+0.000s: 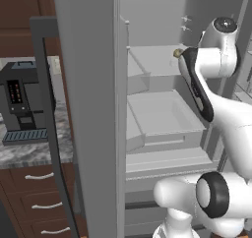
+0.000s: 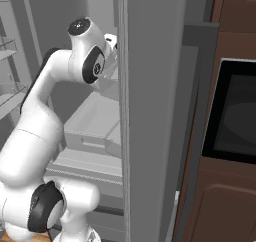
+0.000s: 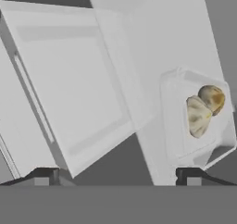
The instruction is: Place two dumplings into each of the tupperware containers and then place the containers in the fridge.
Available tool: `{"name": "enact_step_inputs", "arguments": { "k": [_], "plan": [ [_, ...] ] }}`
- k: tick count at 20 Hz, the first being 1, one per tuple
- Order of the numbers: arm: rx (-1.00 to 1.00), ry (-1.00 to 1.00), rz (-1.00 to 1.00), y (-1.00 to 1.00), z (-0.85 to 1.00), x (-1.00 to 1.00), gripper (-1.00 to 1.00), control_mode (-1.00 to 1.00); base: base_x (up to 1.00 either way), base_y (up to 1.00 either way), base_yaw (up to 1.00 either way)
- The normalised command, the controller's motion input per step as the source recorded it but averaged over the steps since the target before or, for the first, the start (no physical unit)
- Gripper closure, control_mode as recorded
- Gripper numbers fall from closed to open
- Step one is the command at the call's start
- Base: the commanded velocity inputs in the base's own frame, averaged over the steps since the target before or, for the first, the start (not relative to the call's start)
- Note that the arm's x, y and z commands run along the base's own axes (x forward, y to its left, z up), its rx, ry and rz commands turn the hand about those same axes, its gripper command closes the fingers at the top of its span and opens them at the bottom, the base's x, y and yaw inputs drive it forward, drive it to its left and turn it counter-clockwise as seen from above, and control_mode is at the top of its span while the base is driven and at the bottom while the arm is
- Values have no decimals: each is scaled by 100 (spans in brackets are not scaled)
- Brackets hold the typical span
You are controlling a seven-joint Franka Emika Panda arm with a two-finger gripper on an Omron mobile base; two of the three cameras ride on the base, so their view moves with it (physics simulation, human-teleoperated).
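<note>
The fridge (image 1: 88,109) stands open, and my arm reaches in over its upper shelf (image 1: 157,60). In the hand view a tupperware container (image 3: 172,126) rests on the pale shelf (image 3: 152,42), to the right of and just beyond my gripper (image 3: 118,176). Two dumplings lie side by side in it, one pale (image 3: 197,117) and one browner (image 3: 212,98). My gripper is open with nothing between its fingers, and its right fingertip (image 3: 190,174) sits just short of the container's near edge. A small brown lump (image 1: 177,52) peeks out beside my wrist on the shelf.
A wide pale drawer (image 1: 167,119) lies below the shelf. The fridge door (image 2: 150,111) stands close on my right, with a black microwave (image 2: 235,116) beyond it. Door racks (image 2: 7,46) are on the left. A coffee machine (image 1: 19,104) sits on the marble counter (image 1: 29,151).
</note>
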Motion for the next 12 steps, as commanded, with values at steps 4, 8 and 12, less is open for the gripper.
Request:
{"name": "enact_step_inputs", "arguments": {
  "k": [4, 8, 12],
  "plan": [
    [0, 18, 0, 19, 24, -100, -100, -100, 0, 0, 0],
    [0, 14, 0, 24, 5, -100, -100, -100, 0, 0, 0],
    [1, 21, -3, 31, 1, -100, -100, -100, 0, 0, 0]
  ]
}}
